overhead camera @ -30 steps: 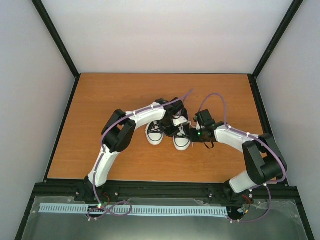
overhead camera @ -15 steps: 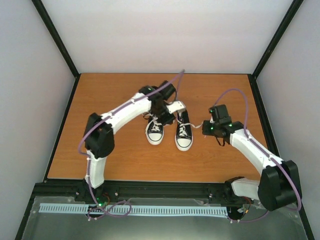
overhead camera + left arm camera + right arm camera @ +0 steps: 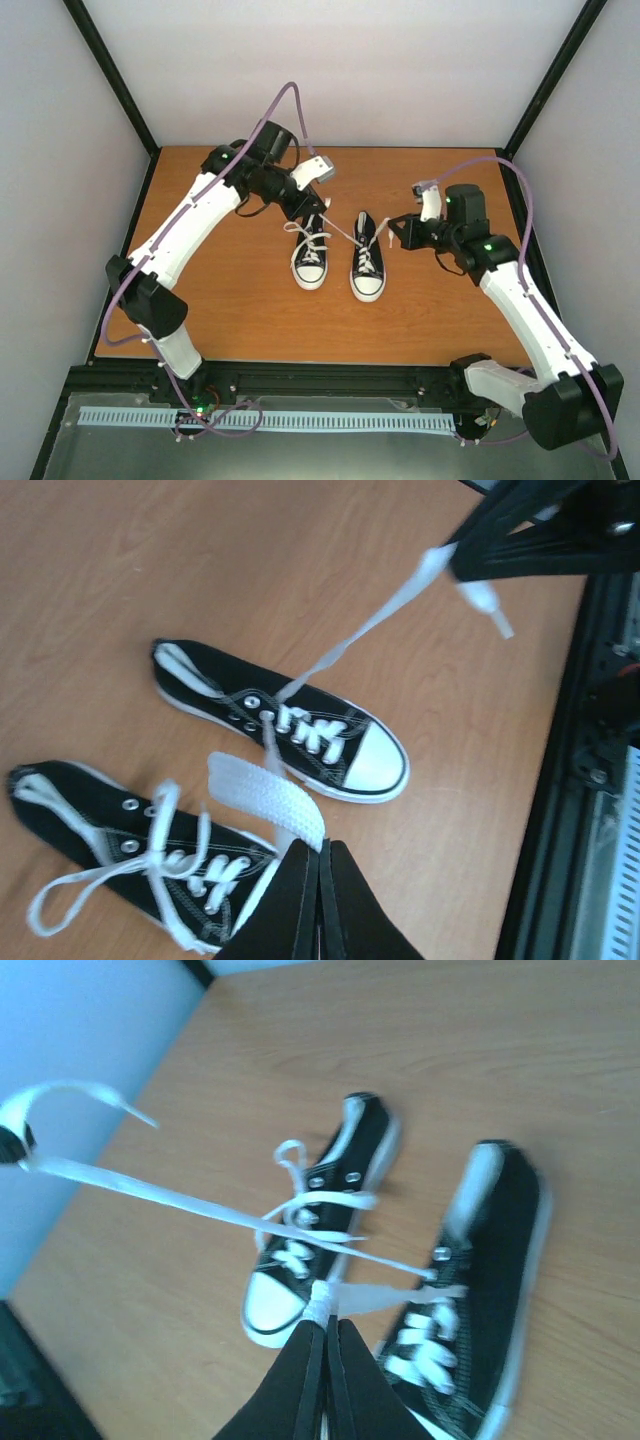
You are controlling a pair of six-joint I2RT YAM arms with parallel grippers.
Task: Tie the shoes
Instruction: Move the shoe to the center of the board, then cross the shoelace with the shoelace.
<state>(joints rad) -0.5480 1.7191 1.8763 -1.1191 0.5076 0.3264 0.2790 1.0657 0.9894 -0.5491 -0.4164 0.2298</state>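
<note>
Two black shoes with white toe caps stand side by side mid-table, the left shoe [image 3: 310, 263] and the right shoe [image 3: 366, 264]. The left shoe's laces are tied in a bow. My left gripper [image 3: 315, 211] hovers behind the left shoe, shut on one white lace [image 3: 268, 792] of the right shoe [image 3: 300, 725]. To the right of that shoe [image 3: 480, 1280], my right gripper [image 3: 389, 234] is shut on its other lace [image 3: 385, 1296]. Both laces stretch from the top eyelets, one to each side. The long lace [image 3: 200, 1208] crosses above the left shoe [image 3: 300, 1250].
The wooden table [image 3: 220, 300] is ringed by black frame posts and white walls. A black rail [image 3: 330, 380] runs along the near edge by the arm bases.
Both arms have swung apart from over the shoes, the left up and back-left, the right up. The right shoe's two laces are drawn out between them.
</note>
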